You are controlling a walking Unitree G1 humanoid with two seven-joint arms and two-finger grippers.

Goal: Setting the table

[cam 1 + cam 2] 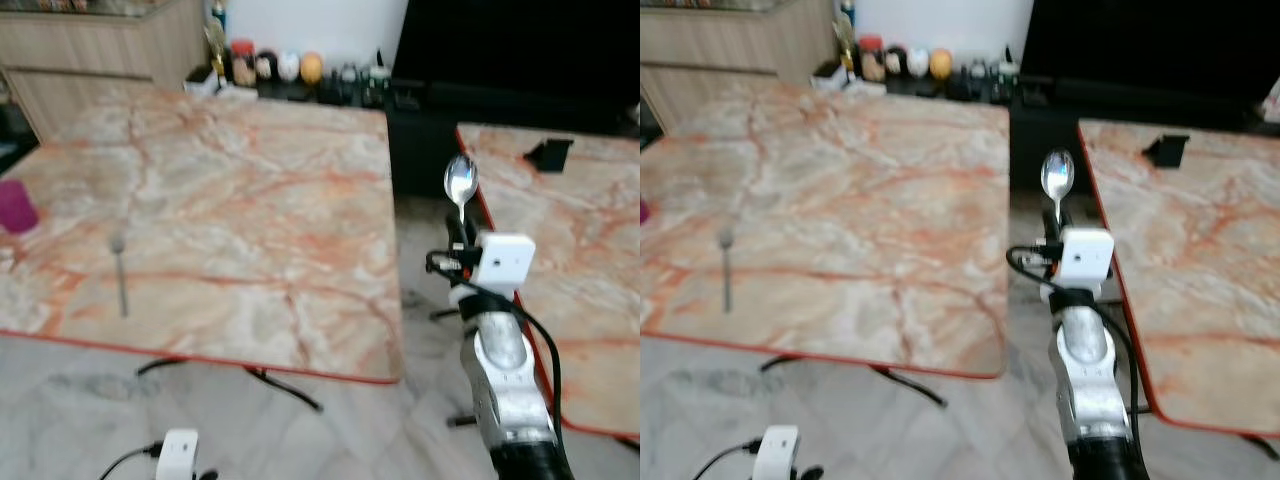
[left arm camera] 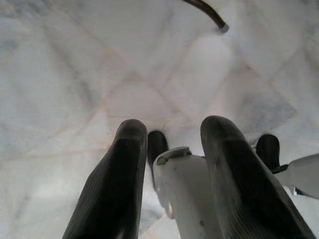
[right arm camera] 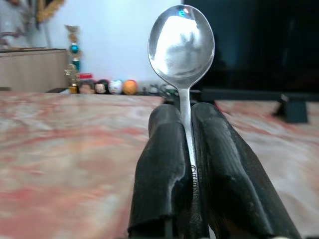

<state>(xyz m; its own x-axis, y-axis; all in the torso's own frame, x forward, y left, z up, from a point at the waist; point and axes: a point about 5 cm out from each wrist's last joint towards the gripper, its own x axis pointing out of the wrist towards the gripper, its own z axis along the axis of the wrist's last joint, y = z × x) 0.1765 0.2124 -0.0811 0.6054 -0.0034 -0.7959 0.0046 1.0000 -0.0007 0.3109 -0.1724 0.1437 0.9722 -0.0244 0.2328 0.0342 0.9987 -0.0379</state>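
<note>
2 marble-patterned tables stand side by side with a gap of pale floor (image 1: 420, 330) between them. The large table (image 1: 250, 180) on the left carries a fork (image 1: 120, 275) lying flat near its front left part and a purple cup (image 1: 15, 207) at the far left edge. The right table (image 1: 580, 250) has a small black object (image 1: 549, 152) near its far end. In the gap, the right arm rises, and the right gripper (image 1: 461, 232) holds a spoon (image 1: 460, 183) upright by its handle, bowl uppermost. Small jars and figurines (image 1: 270, 66) line a dark shelf behind the tables. A white wrist camera box (image 1: 178, 455) shows at the bottom edge.
</note>
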